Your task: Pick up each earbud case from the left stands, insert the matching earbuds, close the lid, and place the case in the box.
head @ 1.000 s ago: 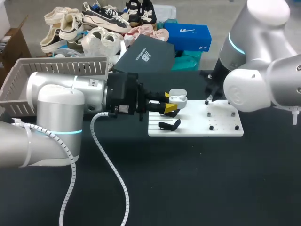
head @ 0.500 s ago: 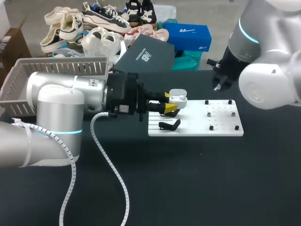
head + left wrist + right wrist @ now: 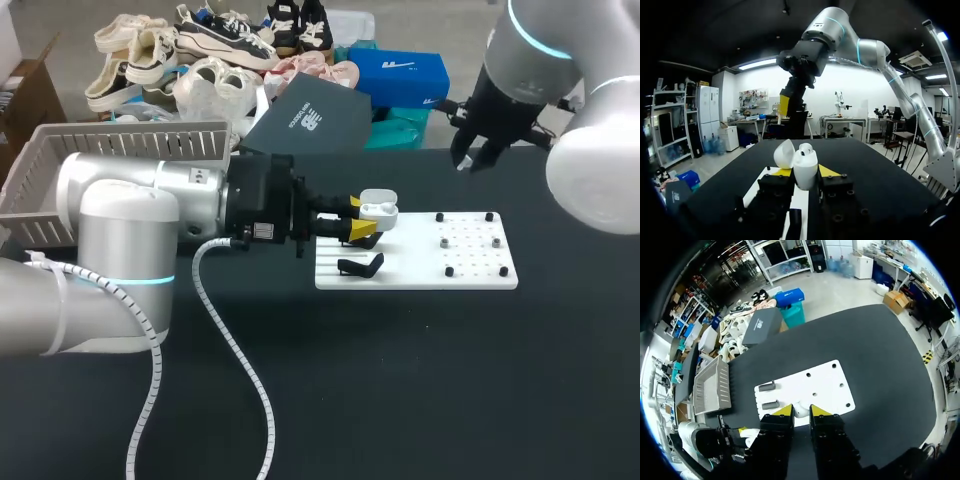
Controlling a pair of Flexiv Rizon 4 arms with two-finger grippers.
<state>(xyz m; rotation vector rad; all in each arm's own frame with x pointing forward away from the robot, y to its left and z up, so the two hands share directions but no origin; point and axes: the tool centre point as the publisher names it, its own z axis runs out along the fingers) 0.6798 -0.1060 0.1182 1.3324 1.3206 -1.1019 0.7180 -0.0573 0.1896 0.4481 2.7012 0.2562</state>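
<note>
Pinching the open case is the left gripper; the right gripper, far right, pinches an earbud; insertion, closing, boxing remain.

Glossy silver-white left arm with cyan light rings (right arm alike); white ribbed cable trails behind its black, yellow-tipped gripper.

The left gripper gripped a white earbud case, lid open, between its yellow tips, while the right arm hung above the black table.
</note>
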